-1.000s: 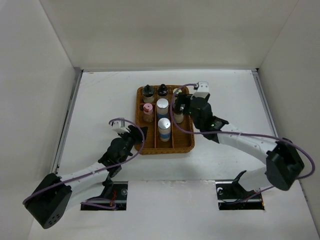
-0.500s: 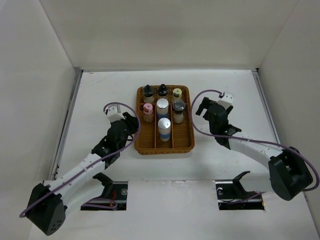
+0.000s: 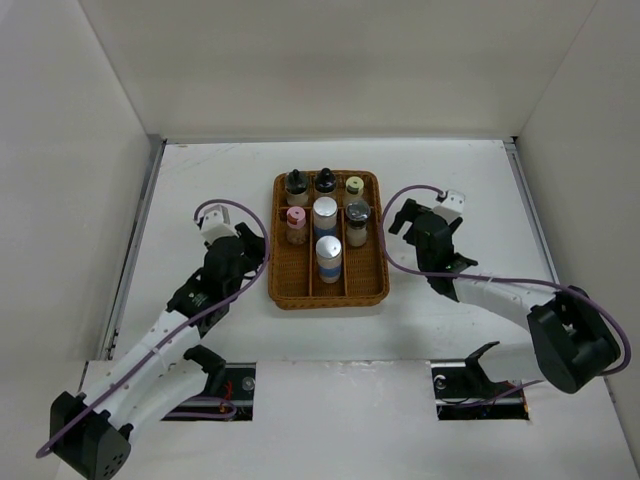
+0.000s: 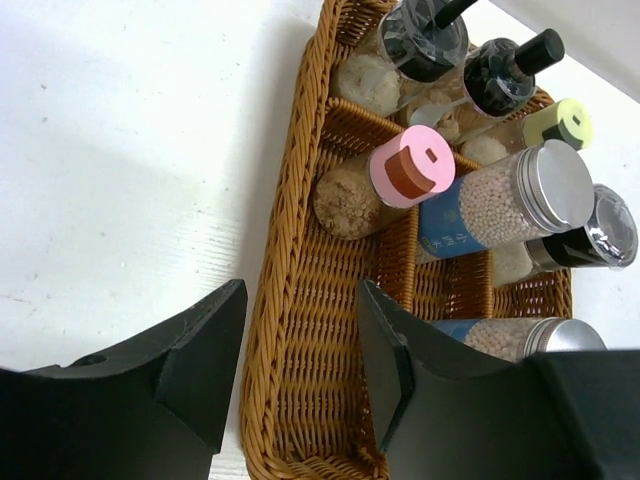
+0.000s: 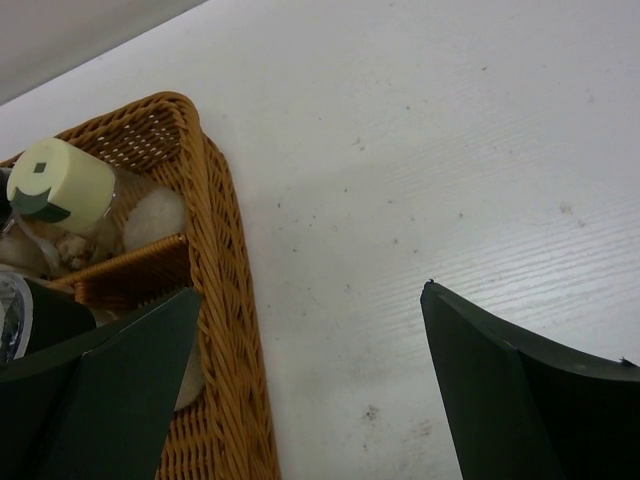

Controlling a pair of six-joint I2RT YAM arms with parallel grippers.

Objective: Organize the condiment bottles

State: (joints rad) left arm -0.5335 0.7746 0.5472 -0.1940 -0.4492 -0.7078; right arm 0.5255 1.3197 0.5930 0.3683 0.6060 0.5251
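Note:
Several condiment bottles stand in the brown wicker tray: two black-capped ones at the back, a yellowish-capped one, a pink-capped one, two white ones with blue labels, and a silver-capped shaker. My left gripper is open at the tray's left side. In the left wrist view its jaws straddle the wicker rim without touching it, below the pink-capped bottle. My right gripper is wide open and empty beside the tray's right rim.
White walls close in the table on the left, back and right. Purple cables loop over both arms. Bare white tabletop lies right of the tray. Two cutouts with the arm bases sit at the near edge.
My right gripper has left the shaker in the tray and drawn back to the right, off the tray. My left arm has shifted left and slightly back along the tray's left rim.

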